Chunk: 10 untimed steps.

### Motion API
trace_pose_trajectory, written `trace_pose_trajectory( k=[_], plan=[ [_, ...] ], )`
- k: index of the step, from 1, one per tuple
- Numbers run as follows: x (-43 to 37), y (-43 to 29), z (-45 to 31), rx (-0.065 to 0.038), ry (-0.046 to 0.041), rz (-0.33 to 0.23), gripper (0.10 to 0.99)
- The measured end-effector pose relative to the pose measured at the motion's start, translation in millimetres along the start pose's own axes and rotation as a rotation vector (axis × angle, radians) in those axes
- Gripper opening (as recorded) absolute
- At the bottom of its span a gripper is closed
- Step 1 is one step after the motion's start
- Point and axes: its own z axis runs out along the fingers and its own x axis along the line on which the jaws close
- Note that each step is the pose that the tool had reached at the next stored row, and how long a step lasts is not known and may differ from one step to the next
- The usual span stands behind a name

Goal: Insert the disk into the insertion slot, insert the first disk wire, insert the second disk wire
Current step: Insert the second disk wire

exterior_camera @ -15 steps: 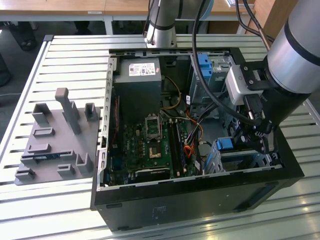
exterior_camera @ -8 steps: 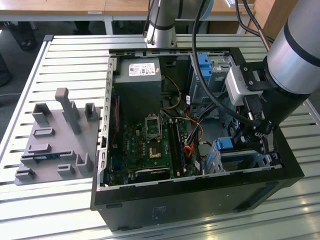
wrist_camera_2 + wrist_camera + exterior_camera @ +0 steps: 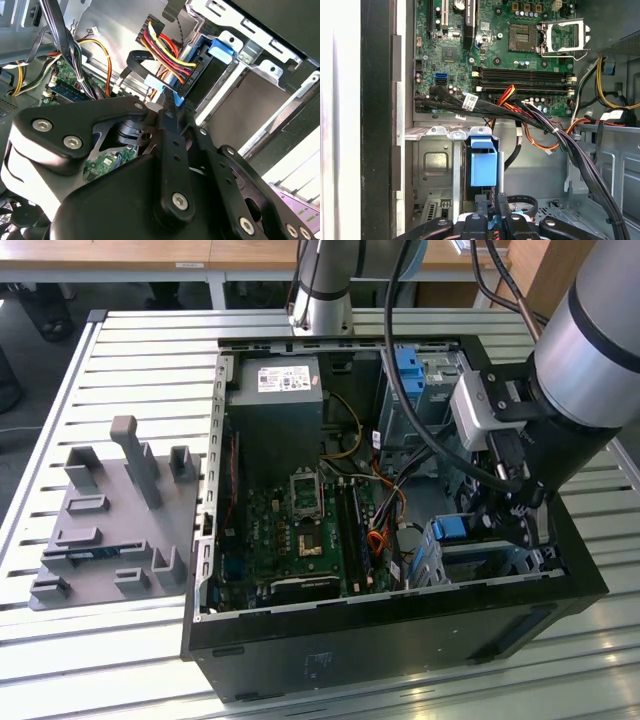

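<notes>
Slatted white bench (image 3: 120,350), open computer case (image 3: 400,620) on it, grey fixture tray (image 3: 110,510) at nine o'clock of the case. Disk (image 3: 483,167): seated upright in the insertion slot (image 3: 432,165), blue carrier tab showing, at four o'clock within the case in the exterior view. Gripper (image 3: 490,207): part open at a black wire connector (image 3: 187,80), pressed at the disk's edge. Judgement: disk insertion done; one wire about to be gripped, whether first or second unclear.

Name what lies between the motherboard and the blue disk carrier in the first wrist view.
A bundle of black cables crosses between the motherboard and the blue disk carrier.
</notes>
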Motion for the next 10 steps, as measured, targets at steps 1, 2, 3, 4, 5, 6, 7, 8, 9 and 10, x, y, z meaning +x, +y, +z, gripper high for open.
trace_pose_trajectory(
  k=[1, 2, 3, 4, 5, 6, 7, 8, 9, 10],
  plan=[
    [-0.1, 0.0, -0.8, 0.0, 0.0, 0.0, 0.224],
    [-0.2, -0.1, -1.6, 0.0, 0.0, 0.0, 0.224],
    [-0.4, -0.1, -2.5, 0.0, 0.0, 0.0, 0.224],
    [-0.5, -0.1, -3.4, 0.0, 0.0, 0.0, 0.224],
    [-0.6, -0.1, -4.3, 0.0, 0.0, 0.0, 0.224],
    [-0.7, -0.2, -5.3, 0.0, 0.0, 0.0, 0.224],
    [-0.9, -0.2, -6.5, 0.0, 0.0, 0.0, 0.224],
    [-1.2, -0.3, -8.3, 0.0, 0.0001, 0.0, 0.224],
    [-1.4, -0.3, -9.9, 0.0, 0.0001, 0.0, 0.224],
    [-1.6, -0.4, -11.4, 0.0, -0.0001, 0.0, 0.224]
  ],
)
